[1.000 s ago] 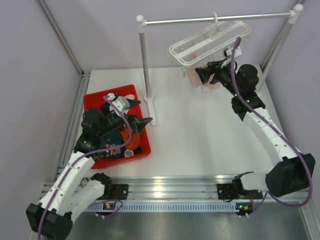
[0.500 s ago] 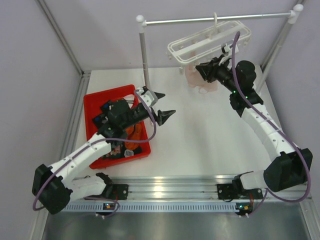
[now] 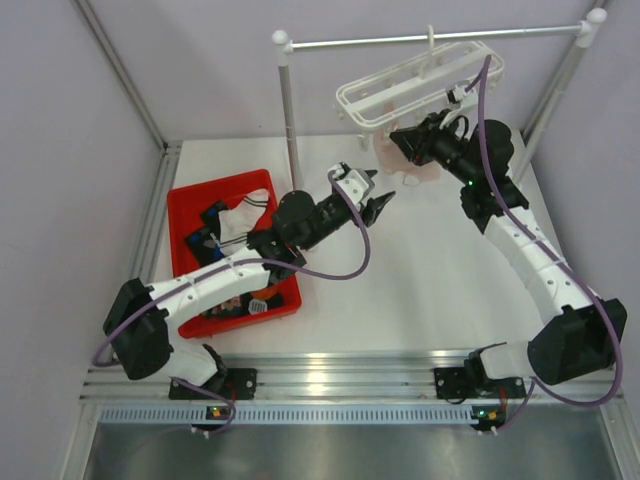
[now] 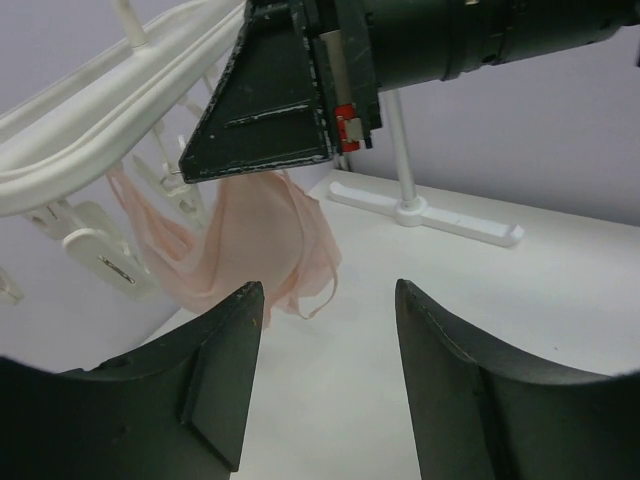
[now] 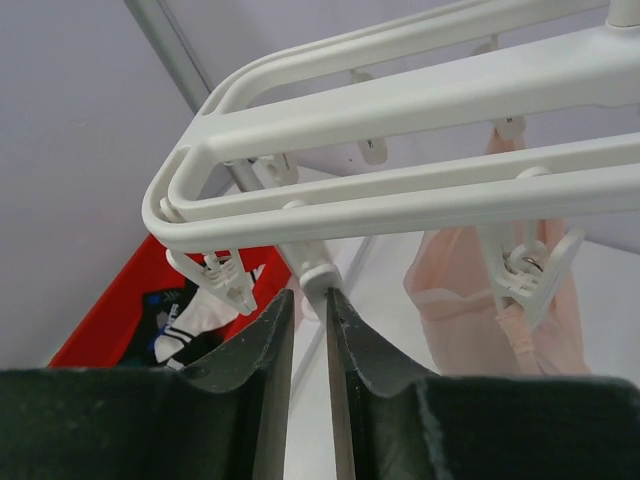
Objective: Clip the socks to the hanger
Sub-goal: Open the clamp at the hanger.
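Well to the left of the hanger (image 3: 400, 88), and nearer the arm bases, a red bin (image 3: 178, 235) is set on the table (image 3: 420, 300). Loose socks (image 3: 240, 215) are heaped in it, a white one uppermost and darker ones around it; none of these is clipped to the hanger. In the right wrist view the bin's red wall and a striped sock are seen far below the hanger's left corner.

Between the bin and the hanger, the left gripper (image 3: 383, 188) is stretched out over the table, just below and to the left of the hanger. Its jaws are partly open and nothing is held between them; only bare table is seen through the gap in the left wrist view.

Straight ahead of that gripper, a pink sock (image 4: 262, 245) is hung from the underside of the hanger; it is pegged there at its top edge by one of the hanger's clips, and its lower end is left free above the table.

Just beside the pink sock, the right gripper (image 3: 398, 140) is raised to the underside of the hanger near its left end. Its jaws are drawn narrow, and a white clip (image 5: 312, 268) dangling from the hanger's near bar is caught between their tips.

The hanger is hooked on a metal rail (image 3: 430, 38) and is seen askew, its left end lower than its right.
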Robot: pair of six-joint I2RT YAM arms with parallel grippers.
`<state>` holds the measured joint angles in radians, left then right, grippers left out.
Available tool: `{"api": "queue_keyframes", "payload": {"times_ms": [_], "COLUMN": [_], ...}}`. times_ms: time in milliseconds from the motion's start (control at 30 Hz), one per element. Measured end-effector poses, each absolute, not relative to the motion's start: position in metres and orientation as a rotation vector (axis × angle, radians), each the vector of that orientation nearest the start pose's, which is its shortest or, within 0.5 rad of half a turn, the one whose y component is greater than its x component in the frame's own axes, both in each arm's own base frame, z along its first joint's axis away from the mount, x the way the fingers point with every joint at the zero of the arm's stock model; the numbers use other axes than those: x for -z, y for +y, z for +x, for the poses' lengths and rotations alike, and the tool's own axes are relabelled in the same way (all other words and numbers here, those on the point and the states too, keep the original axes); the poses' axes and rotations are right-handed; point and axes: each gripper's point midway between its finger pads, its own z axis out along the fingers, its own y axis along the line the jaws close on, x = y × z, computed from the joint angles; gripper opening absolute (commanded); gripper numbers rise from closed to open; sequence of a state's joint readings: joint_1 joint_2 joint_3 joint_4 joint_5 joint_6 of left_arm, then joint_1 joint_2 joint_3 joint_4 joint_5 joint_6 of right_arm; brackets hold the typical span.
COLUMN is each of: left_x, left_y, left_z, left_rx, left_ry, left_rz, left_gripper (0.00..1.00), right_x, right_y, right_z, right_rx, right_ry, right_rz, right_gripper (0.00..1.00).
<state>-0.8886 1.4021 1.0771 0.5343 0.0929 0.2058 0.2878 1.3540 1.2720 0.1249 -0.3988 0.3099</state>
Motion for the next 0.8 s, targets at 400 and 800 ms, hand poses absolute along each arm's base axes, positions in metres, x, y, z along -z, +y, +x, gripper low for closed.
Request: {"api": "queue_keyframes", "payload": {"times_ms": [400, 800], "left_x": [-0.372, -0.383], "left_y": [-0.395, -0.403], "left_z": [0.354, 0.406], "left_rx": [0.505, 0.445], "left_ry": [1.138, 1.114], "left_rz": [0.651, 0.549], "left_gripper": [0.64, 0.64], "right_x": [-0.398, -0.434], "right_y": [0.200, 0.173], "right_z": [0.389, 0.368], "right_rx": [-0.797, -0.750], "right_ry": [1.529, 1.451], "right_rz": [-0.295, -0.251], "right_gripper": [0.31, 0.42]}}
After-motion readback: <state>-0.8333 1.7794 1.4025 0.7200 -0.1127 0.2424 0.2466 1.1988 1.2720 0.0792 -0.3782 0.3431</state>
